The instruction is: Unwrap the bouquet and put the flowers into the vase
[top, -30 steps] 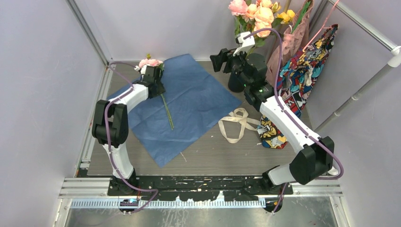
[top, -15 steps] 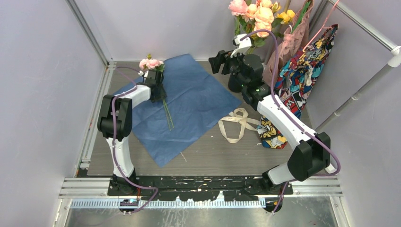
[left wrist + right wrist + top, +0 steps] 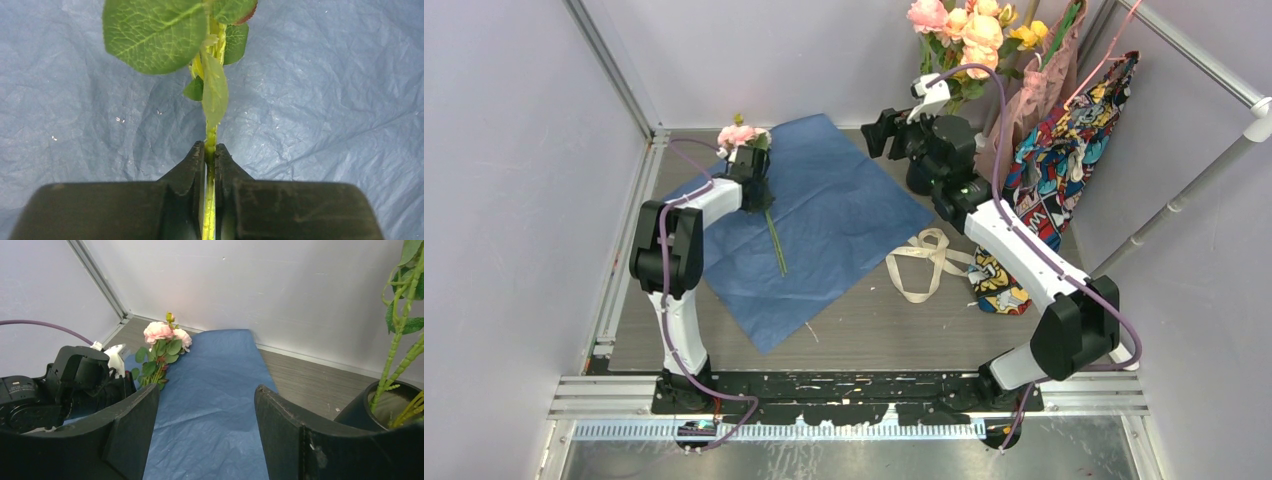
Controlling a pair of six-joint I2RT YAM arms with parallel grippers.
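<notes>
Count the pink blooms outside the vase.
2: one bloom and another beside it, at the blue paper's far left edge, on the stem the left pincer grips; more may hide behind.

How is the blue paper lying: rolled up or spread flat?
Spread flat: the blue paper lies unrolled on the table, with a flower stem resting across it.

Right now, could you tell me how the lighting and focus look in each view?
Top external: even light, sharp, only soft shadows on the blue paper. Left wrist: leaf veins crisp, left gripper dark around the stem. Right wrist: roses clear, right gripper a dark, slightly soft foreground.
</notes>
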